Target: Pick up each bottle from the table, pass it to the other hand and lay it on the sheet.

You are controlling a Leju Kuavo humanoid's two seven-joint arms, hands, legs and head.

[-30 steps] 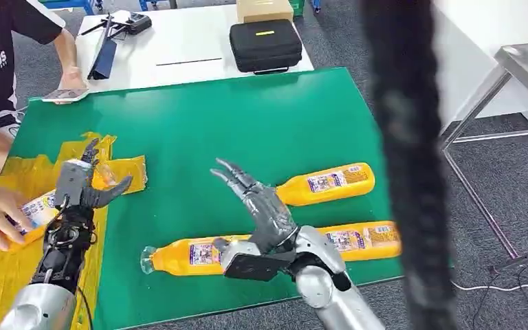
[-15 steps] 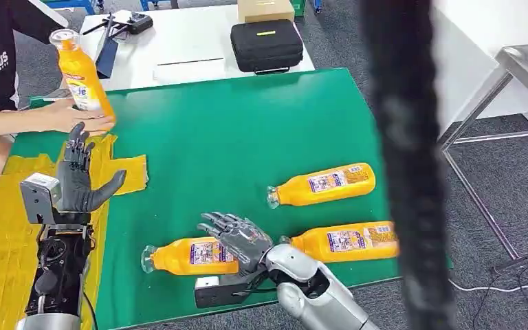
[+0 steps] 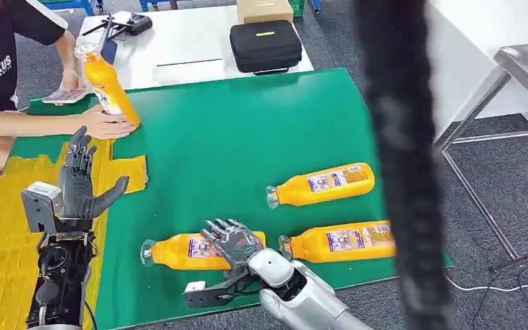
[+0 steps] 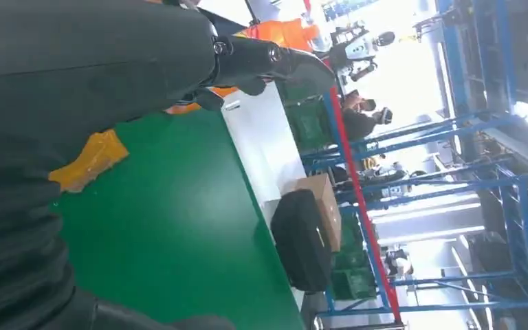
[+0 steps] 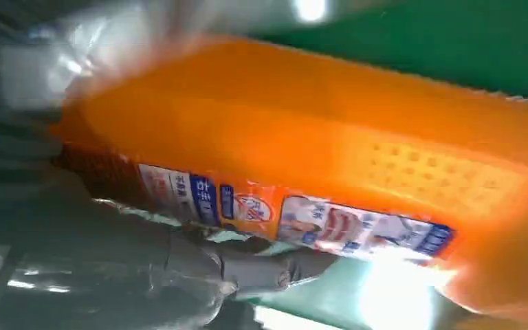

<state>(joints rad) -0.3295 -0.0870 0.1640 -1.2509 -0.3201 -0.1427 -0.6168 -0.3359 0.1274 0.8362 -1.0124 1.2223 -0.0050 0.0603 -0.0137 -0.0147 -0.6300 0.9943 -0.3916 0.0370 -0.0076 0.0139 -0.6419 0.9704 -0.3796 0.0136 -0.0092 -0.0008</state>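
Head view shows my right robot hand (image 3: 232,242) draped over the nearest orange plastic bottle (image 3: 179,251), fingers curling on it; it lies lengthwise across the green surface (image 3: 247,124), cap toward my spread, empty left robot hand (image 3: 82,184)

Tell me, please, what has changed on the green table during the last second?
The right hand came down onto the nearest lying bottle; a firm grip cannot be told. The person's hand lifted a bottle off the yellow sheet and now stands it on the green table. The left hand rose, open. The other two bottles stayed.
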